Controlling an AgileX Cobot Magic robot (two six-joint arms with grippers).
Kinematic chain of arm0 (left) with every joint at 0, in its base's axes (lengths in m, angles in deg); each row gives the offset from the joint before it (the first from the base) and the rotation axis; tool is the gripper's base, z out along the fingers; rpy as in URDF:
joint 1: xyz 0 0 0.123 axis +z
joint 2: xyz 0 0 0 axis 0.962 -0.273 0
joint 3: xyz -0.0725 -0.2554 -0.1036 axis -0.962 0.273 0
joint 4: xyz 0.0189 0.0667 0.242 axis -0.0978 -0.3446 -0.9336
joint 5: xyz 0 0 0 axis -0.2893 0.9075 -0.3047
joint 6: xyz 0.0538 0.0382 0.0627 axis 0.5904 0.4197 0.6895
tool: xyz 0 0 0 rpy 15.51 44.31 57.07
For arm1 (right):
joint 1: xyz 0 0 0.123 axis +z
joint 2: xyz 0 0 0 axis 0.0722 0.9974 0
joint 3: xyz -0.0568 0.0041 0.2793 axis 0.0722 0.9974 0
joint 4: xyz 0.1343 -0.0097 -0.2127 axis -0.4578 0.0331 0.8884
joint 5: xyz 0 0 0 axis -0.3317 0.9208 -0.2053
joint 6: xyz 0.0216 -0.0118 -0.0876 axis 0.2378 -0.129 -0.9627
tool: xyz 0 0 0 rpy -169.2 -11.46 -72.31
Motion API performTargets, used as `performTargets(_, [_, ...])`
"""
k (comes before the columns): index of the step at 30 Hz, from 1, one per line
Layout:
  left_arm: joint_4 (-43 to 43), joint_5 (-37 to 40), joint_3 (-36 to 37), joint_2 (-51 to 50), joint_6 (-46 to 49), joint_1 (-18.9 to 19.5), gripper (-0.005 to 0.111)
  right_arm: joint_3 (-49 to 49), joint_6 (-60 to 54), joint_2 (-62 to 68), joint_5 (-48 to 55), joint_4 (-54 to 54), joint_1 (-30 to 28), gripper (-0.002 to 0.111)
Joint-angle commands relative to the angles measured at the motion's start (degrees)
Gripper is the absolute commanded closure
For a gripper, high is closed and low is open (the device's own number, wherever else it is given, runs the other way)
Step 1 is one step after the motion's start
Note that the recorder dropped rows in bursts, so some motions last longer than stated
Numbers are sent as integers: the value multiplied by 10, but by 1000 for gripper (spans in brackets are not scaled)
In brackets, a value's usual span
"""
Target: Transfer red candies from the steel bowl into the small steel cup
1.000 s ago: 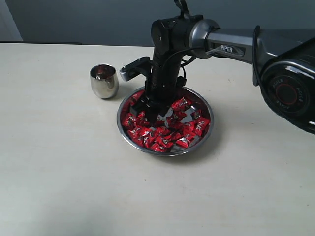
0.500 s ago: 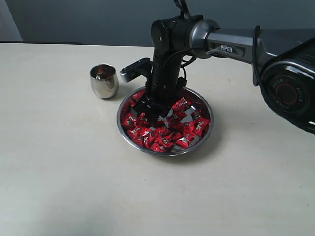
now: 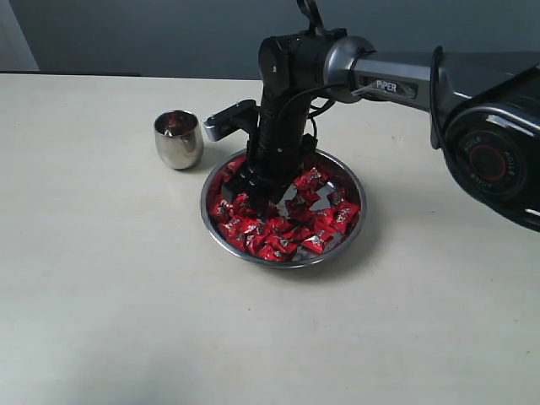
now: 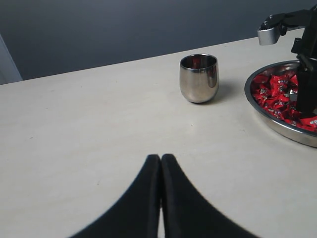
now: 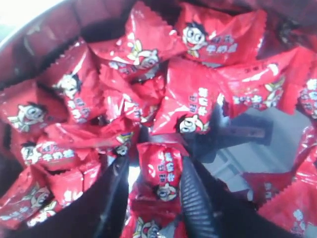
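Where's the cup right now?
In the exterior view the cup stands upright on the table, left of the bowl and clear of its rim. The right pincer is down among the candies, not over the cup.

Pale cream tabletop [image 3: 101, 295] against a dark grey-blue wall [image 3: 152, 34].

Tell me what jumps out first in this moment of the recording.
The heap of red candies filling the steel bowl at mid-table, with the right gripper plunged into it, one candy sitting between its fingers. Beside the bowl stands the small steel cup; the left gripper hangs shut over bare table.
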Motion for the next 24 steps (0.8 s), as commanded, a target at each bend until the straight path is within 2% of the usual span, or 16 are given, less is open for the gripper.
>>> performTargets(1, [1,-5,-1,2,-3,-2,106,-1,-5,2,-2,-2,-1,75])
performTargets(3, [1,-5,-1,2,-3,-2,106,-1,-5,2,-1,-2,-1,80])
performTargets(8, [1,-5,-1,2,-3,-2,106,-1,-5,2,-1,-2,-1,109])
performTargets(16, [1,-5,-1,2,-3,-2,106,-1,-3,-22,8,-2,-1,109])
performTargets(24, [1,-5,-1,2,-3,-2,106,-1,-3,-68,-57,-21,-1,109])
